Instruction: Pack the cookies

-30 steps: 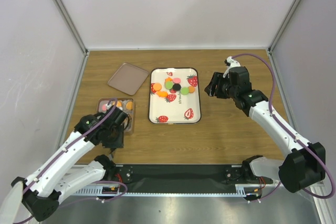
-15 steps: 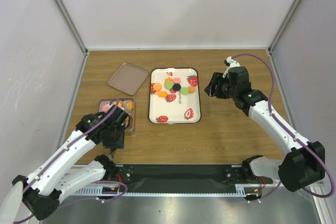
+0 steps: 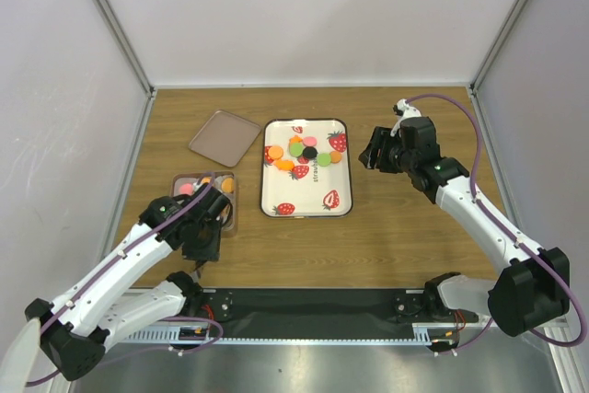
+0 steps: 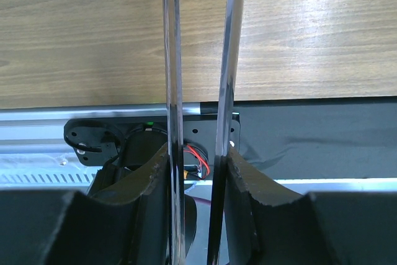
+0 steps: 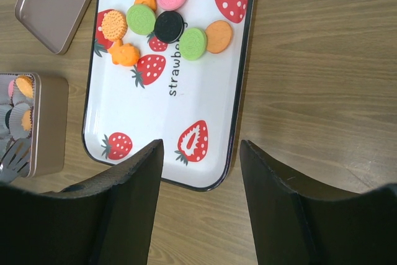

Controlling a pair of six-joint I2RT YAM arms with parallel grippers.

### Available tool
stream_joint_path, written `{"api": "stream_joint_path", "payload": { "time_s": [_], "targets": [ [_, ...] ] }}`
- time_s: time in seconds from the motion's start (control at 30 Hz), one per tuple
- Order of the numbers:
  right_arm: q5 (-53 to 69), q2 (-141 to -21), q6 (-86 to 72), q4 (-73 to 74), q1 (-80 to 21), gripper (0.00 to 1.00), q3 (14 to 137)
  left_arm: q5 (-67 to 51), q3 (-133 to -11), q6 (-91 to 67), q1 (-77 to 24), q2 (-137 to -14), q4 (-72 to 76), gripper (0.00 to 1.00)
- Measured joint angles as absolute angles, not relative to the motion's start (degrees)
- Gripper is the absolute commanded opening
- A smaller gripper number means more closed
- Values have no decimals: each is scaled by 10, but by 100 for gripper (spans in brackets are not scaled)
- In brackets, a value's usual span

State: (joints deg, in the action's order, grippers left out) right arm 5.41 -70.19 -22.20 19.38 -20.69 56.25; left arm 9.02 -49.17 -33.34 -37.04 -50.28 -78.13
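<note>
Cookies (image 5: pixel 167 26) are sitting on the strawberry tray (image 5: pixel 205 100). Right pincer (image 5: pixel 198 206) is hovering with jaws apart. Left pincer (image 4: pixel 198 172) is clamping tongs (image 4: pixel 201 60).

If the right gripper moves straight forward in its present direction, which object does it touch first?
Probably the strawberry tray: the right gripper, open and empty, points at its bare near part. The cookies lie farther along, though depth is hard to judge.

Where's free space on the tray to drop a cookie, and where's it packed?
Free: the strawberry tray's near half, white space around the printed word down to the near rim. Crowded: the far end, where the cookies cluster. Bare wood runs between tray and box.
</note>
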Motion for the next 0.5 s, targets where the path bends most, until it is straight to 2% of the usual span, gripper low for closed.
{"api": "stream_joint_path", "payload": {
  "time_s": [0.5],
  "targets": [
    [54,-702,-222,194,-207,58,562,88,-492,-329,-371,-503,-781,41]
  ]
}}
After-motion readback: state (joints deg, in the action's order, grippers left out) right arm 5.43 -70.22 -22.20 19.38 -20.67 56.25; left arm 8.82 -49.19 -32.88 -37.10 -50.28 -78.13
